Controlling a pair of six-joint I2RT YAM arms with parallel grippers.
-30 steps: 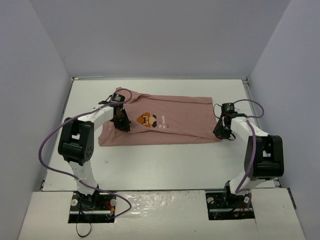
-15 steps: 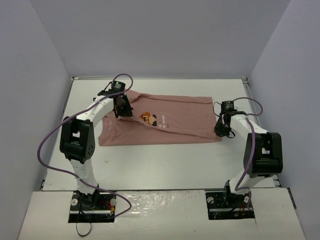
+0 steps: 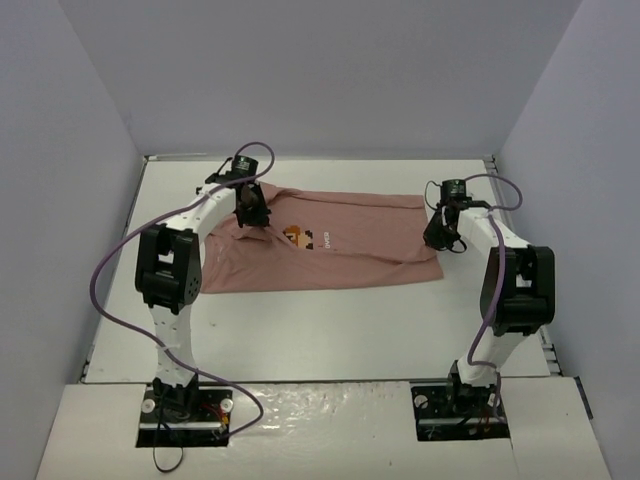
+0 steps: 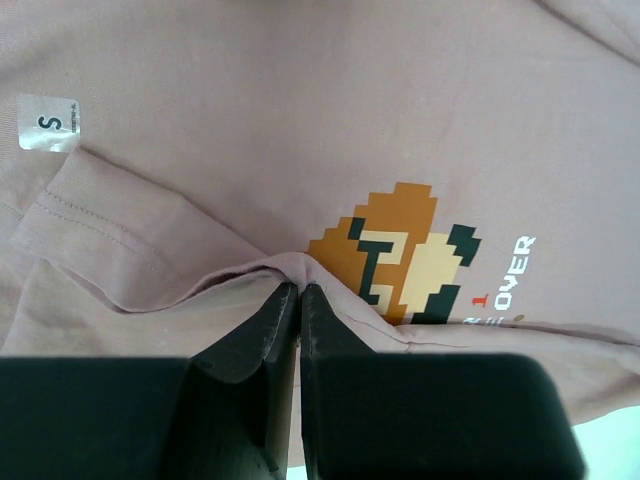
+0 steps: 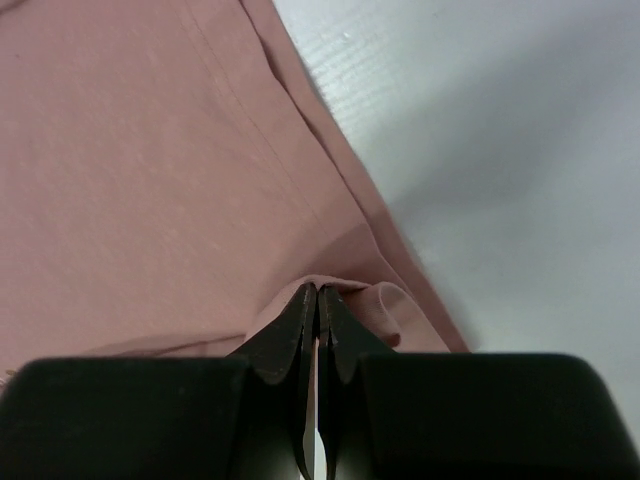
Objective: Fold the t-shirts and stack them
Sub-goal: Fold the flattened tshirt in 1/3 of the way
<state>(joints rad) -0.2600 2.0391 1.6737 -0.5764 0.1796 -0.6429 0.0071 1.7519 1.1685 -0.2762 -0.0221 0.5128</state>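
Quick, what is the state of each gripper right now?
Left gripper: closed, pinching a fold of the t-shirt.
Right gripper: closed, pinching the t-shirt's edge.

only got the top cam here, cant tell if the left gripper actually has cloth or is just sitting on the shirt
observer: The left wrist view shows the left gripper shut on a raised pinch of the t-shirt, right beside the pixel graphic.
operator: ok and the right one, got anything
observer: The right wrist view shows the right gripper shut on a small bunched fold at the shirt's edge, next to the bare table.
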